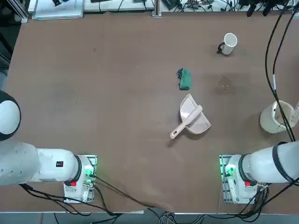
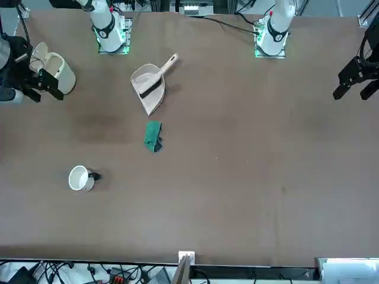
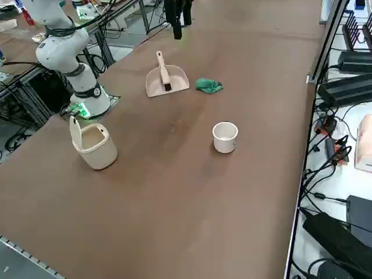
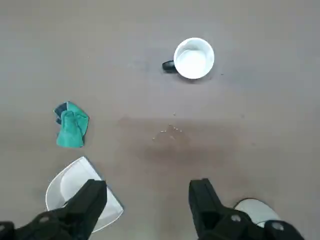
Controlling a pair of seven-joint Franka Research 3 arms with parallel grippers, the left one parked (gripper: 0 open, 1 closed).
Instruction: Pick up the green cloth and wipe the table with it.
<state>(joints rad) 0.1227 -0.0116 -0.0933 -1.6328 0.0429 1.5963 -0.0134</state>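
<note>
Green cloth (image 4: 71, 125) lies on table (image 4: 250, 125), well apart from spread-fingered right gripper (image 4: 147, 200).

Tangled black cables (image 3: 325, 151) and dark equipment (image 3: 349, 87) line a pale bench beside the worktop.

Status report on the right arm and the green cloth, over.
Right end effector open, high above table. Small dark-green fabric cloth lying untouched beside pale pink plastic dustpan. Nothing blocking.
</note>
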